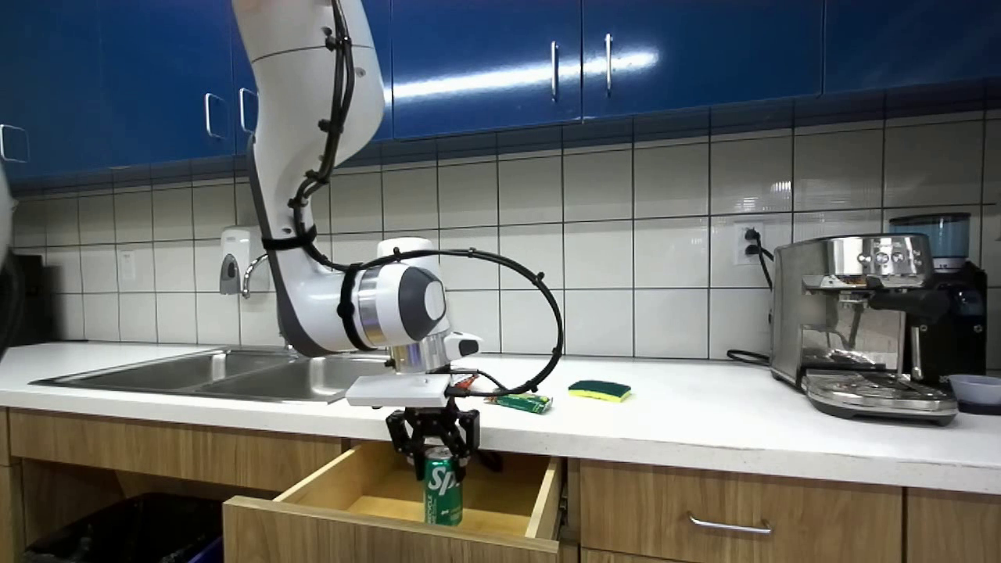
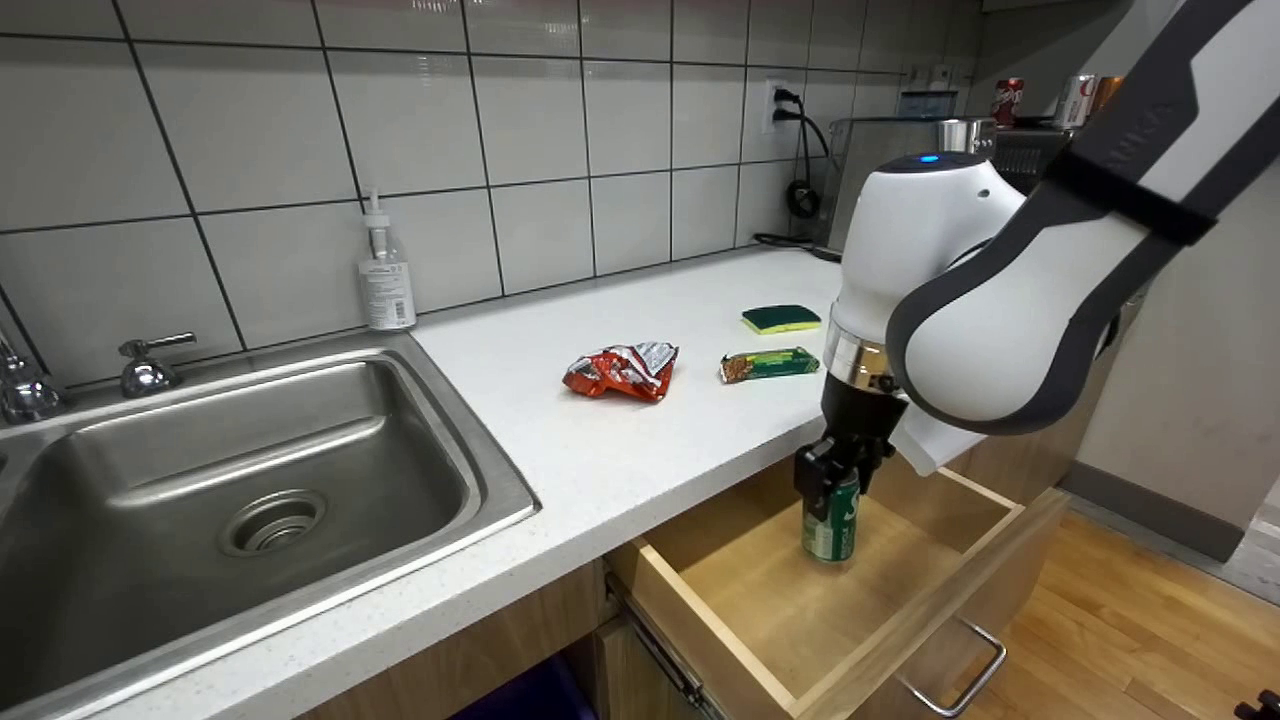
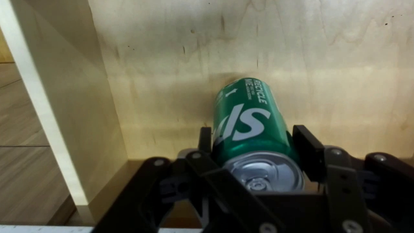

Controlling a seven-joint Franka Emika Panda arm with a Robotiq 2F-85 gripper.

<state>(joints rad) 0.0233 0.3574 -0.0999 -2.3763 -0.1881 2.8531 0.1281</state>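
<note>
Gripper (image 3: 257,145): clamped on green can (image 1: 443,494) lettered "Sp", roughly upright. Held just below gripper, inside pulled-out drawer (image 2: 790,610); cannot tell whether resting on its floor. Between gripper and tiled wall (image 2: 632,225), on white surface (image 2: 690,300): green packet (image 2: 770,364), sponge (image 2: 781,319) just past it, crumpled red wrapper (image 2: 621,371) to one side.
</note>
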